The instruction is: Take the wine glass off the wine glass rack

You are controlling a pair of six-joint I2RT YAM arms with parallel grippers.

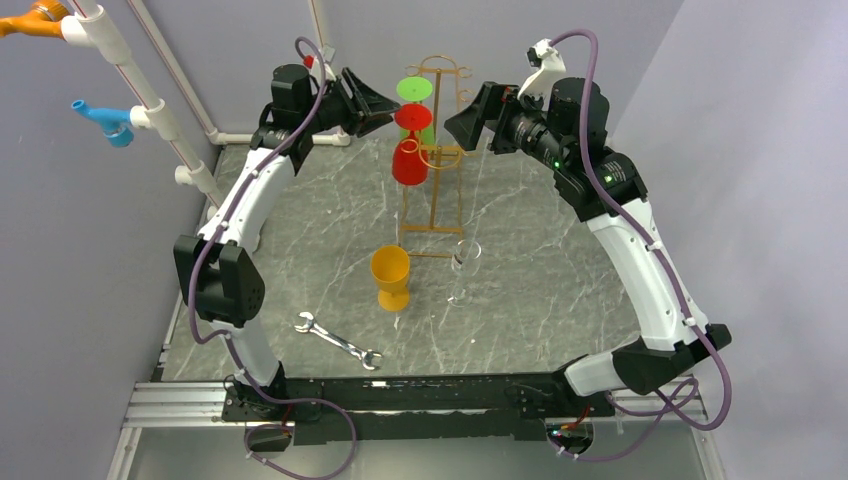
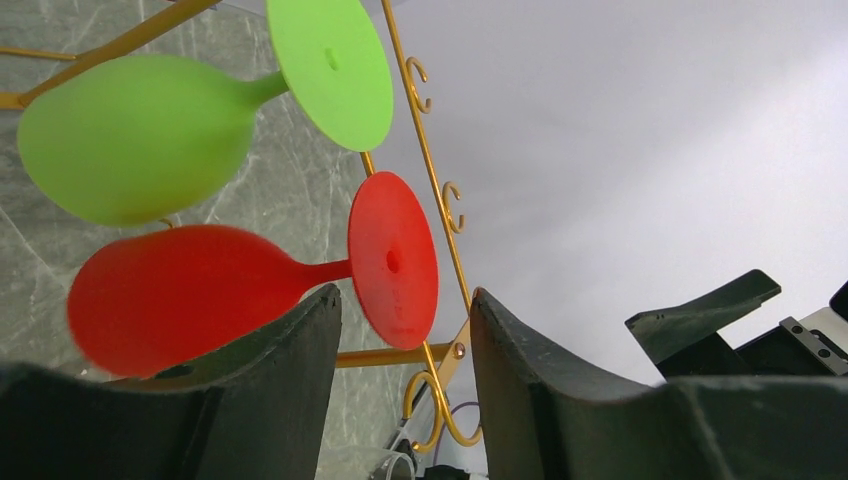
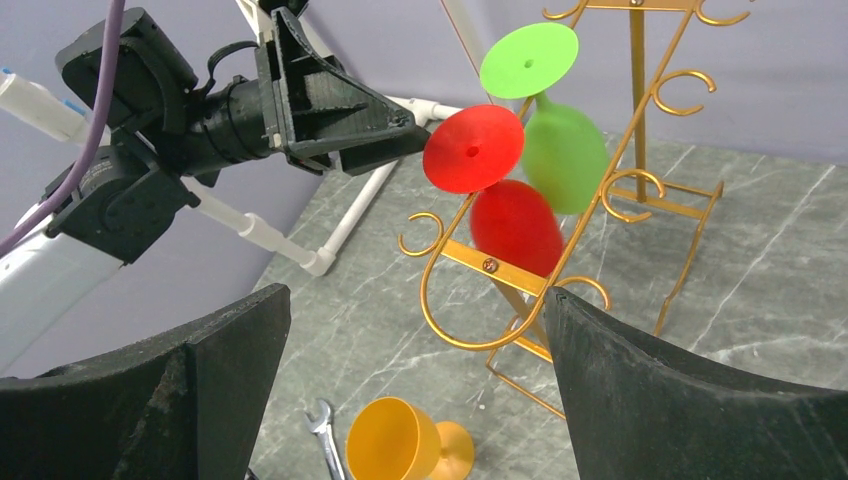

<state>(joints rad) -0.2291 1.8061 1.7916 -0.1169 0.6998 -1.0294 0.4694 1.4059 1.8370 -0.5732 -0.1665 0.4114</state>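
Note:
The gold wire wine glass rack (image 1: 437, 150) stands at the back middle of the table. A green wine glass (image 1: 414, 89) and a red wine glass (image 1: 410, 160) hang on it upside down, green above red. My left gripper (image 1: 385, 108) is open and empty just left of the red glass's foot. In the left wrist view the red foot (image 2: 392, 260) sits just beyond the gap between the fingers of the gripper (image 2: 405, 295), beside the rack (image 2: 430, 170). My right gripper (image 1: 455, 125) is open and empty right of the rack. It (image 3: 417, 295) looks at the red glass (image 3: 505, 215).
An orange goblet (image 1: 391, 277) stands in front of the rack's base, a clear glass (image 1: 462, 270) to its right. A wrench (image 1: 338, 341) lies nearer the arms. A white pipe frame (image 1: 150, 100) runs along the left wall.

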